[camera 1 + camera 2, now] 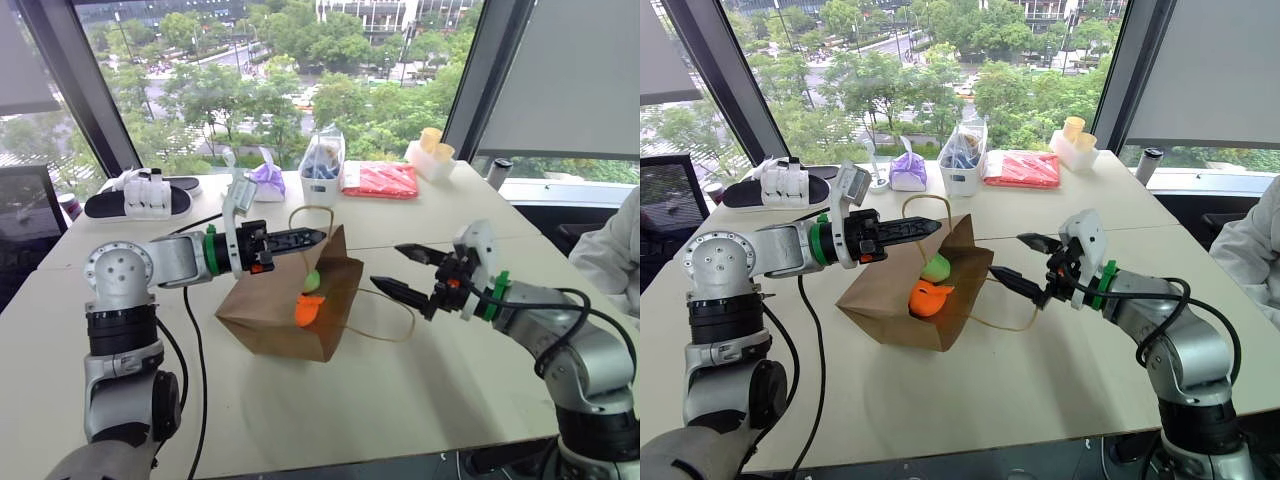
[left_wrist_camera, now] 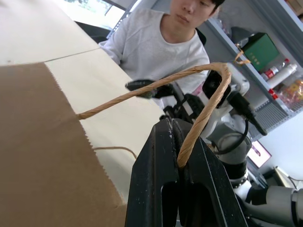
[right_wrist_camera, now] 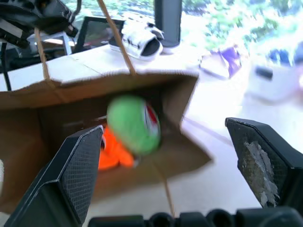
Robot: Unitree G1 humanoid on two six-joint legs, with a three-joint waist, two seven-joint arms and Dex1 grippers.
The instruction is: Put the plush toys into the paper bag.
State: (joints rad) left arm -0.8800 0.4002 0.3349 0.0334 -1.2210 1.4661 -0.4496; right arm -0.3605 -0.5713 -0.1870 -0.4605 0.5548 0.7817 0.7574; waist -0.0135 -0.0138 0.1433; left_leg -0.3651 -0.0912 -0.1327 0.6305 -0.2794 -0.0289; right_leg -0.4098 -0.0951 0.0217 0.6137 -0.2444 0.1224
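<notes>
My left gripper is clamped tight on the tan cord handle of the paper bag, holding that loop up so the bag's mouth gapes toward my right side. My right gripper is spread wide w/ nothing in it, fingers level, just beside the bag's mouth but apart from it. Bag: plain brown kraft, lying on its side on the white table, 2nd cord loop trailing on the tabletop. Both plush toys sit inside near the opening: round green toy w/ a red-and-white patch, just above the orange toy. Orange one's face marks too small to tell.
</notes>
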